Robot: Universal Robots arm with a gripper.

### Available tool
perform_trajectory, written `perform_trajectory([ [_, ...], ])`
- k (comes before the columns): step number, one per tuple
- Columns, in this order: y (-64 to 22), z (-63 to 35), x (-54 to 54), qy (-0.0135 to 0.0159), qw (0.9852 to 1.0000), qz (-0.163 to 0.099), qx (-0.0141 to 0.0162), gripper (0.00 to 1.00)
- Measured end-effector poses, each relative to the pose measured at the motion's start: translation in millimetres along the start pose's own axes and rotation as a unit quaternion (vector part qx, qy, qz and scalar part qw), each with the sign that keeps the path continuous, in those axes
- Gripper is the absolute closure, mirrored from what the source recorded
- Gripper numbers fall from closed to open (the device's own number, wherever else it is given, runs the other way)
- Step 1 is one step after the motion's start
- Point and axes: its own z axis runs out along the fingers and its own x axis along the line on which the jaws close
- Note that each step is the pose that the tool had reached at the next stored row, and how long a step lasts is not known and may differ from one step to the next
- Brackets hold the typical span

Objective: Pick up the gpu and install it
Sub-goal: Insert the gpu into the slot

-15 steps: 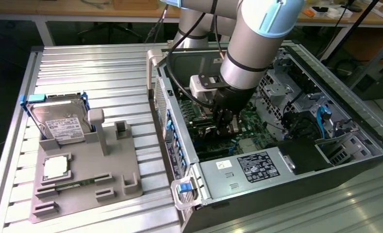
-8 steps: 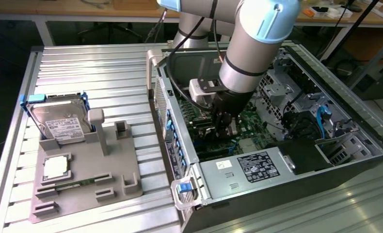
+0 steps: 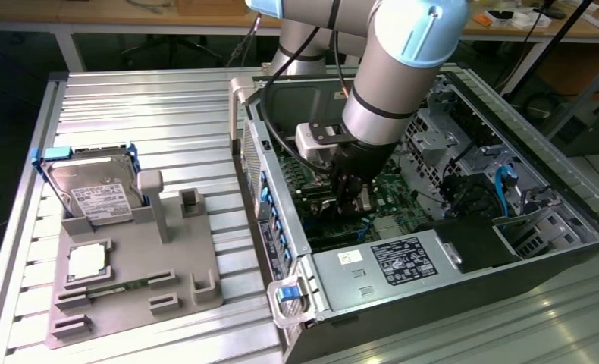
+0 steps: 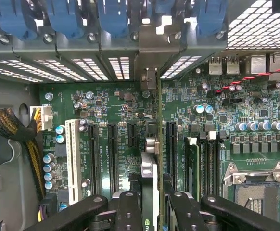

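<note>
tool (image 4: 152,204): closed on gpu (image 4: 151,159), held edge-on | place: inside open computer case (image 3: 542,250), over green motherboard (image 4: 111,110) slots

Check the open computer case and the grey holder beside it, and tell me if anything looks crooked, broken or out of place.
Nothing stands out. The gpu sits edge-on and straight between the jaws of the gripper, above the motherboard slots inside the computer case. On the grey holder, the hard drive leans in its cradle as the cradle is shaped.
</note>
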Motion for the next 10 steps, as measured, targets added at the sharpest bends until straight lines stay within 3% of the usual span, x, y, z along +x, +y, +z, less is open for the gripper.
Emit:
perform_trajectory([
  [7,0.1,1.3,-0.2,-0.0011,1.0000,0.000,0.0006,0.72],
  [10,0.1,0.5,0.0,-0.0001,1.0000,0.000,0.0002,0.60],
])
